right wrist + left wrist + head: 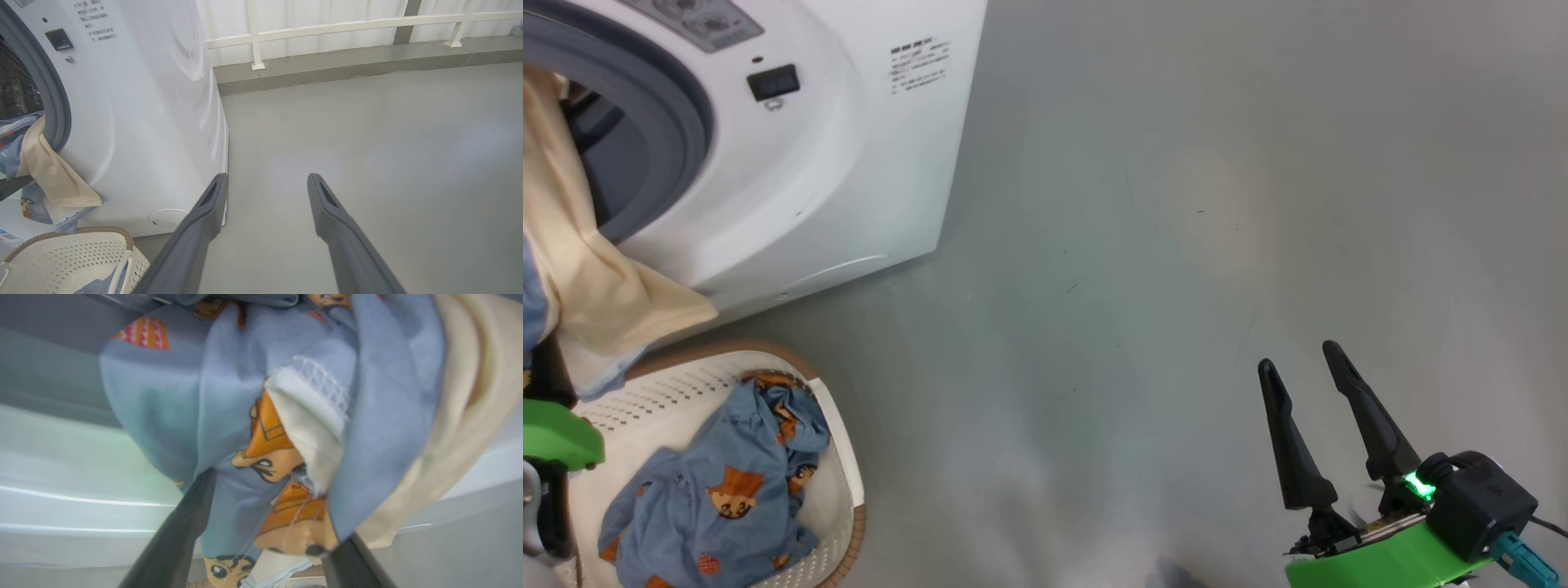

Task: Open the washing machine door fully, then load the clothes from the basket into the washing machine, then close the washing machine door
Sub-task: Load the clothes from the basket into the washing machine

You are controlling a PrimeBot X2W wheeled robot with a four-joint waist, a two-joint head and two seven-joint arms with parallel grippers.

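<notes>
Far off to the left of the right claw (1298,356), in the head view, the washing machine (849,163) stands white and boxy. A grey gasket (678,106) rings its open mouth, and a cream piece (572,261) hangs from it down the front. Below the machine, level with this claw and well apart from it, sits the basket (670,392), cream-white and perforated with a brown rim. It holds part of the clothes (719,490): crumpled light blue fabric printed with orange-brown cartoon figures. The claw's two dark fingers stand apart over the bare grey floor (1135,286), gripping nothing. In the left wrist view, the left claw (278,506) has its fingers spread wide, not closed. A blue bundle with the same orange figures, a stitched white hem and a cream fold on its right side lies between and ahead of them. The pale bands behind it are too blurred to name. In the right wrist view, the spread fingers point along the floor. The machine rises ahead and to their left, with cream and blue cloth draped over the gasket's lower lip. A small round flap (168,216) sits low on its front, just left of the left finger. The basket's rim lies beside that finger, lower left. A white railing (327,26) runs far ahead.
</notes>
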